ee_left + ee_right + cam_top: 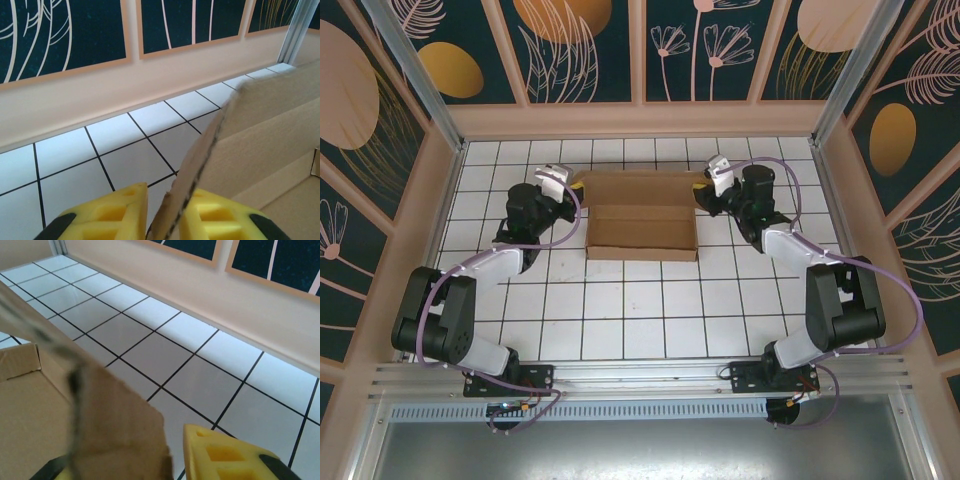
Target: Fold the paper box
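Top external: paper box (640, 225) lies far-centre on worktop (640, 310). Left pincer (572, 184) straddles its left flap (200, 165); right pincer (705, 183) straddles the right flap (115, 430), grip indeterminate. Risk: a loose flap slips, skewing the fold.

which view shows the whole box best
Top external: the whole box lies in frame, flaps and creases visible. The left wrist view gives one flap edge between yellow fingers; the right wrist view a blurred flap corner.
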